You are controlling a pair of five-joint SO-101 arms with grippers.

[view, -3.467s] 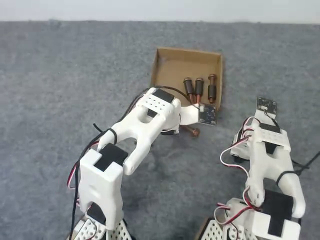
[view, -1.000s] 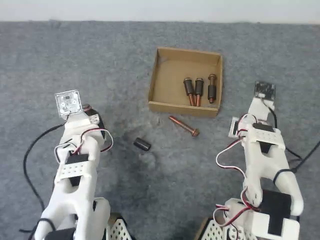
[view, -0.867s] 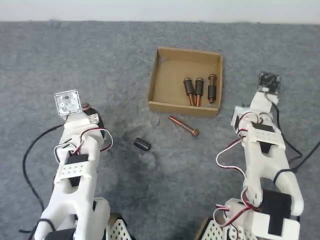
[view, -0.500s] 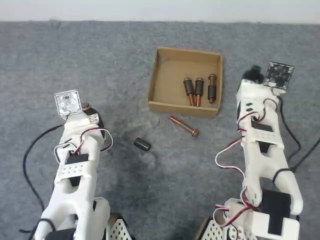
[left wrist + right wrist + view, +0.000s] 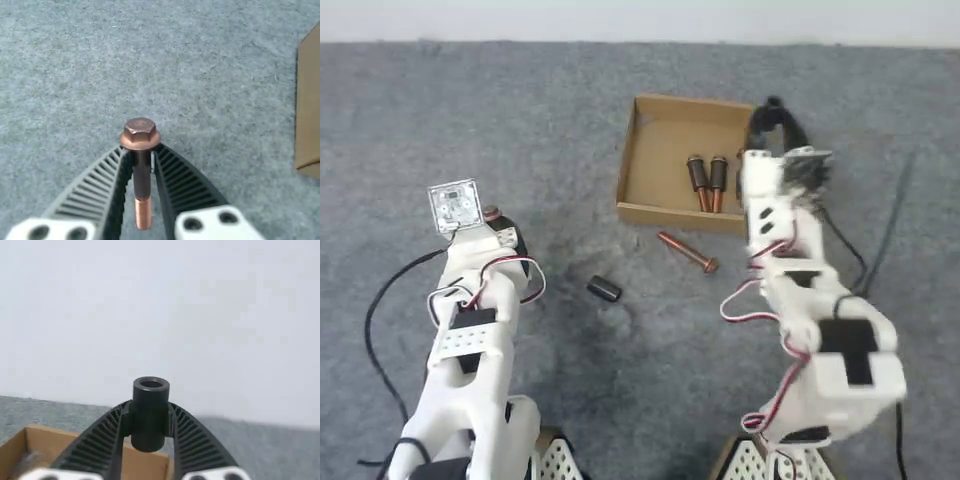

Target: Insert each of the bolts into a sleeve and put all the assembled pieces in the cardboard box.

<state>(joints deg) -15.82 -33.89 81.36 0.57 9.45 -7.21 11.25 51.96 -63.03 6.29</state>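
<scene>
The left end effector [image 5: 141,150] grips a copper bolt [image 5: 141,172] by its shank. Its two ribbed fingers [image 5: 107,175] are drawn in narrow and press the shank from either side. The hex head sticks out just past the fingertips and the threaded end points back toward the wrist. Beyond it lies the grey-carpeted desk [image 5: 150,60], and a wall of the cardboard box [image 5: 307,105] stands well off to one side. In the high view this arm sits at the left of the desk, well apart from the box. A small coppery spot beside its wrist camera may be the bolt's head, though that is hard to make out.

The right end effector [image 5: 149,407] holds a black sleeve [image 5: 150,415]. Its fingers are closed narrowly on the sleeve's sides, and the open bore faces away from the wrist. In the high view it is raised at the box's right-hand wall.

Three assembled pieces [image 5: 698,178] lie side by side inside the box. A loose bolt [image 5: 686,251] lies on the desk just in front of the box's near wall. A loose sleeve [image 5: 604,289] lies near it, toward the left arm and apart from both end effectors.
</scene>
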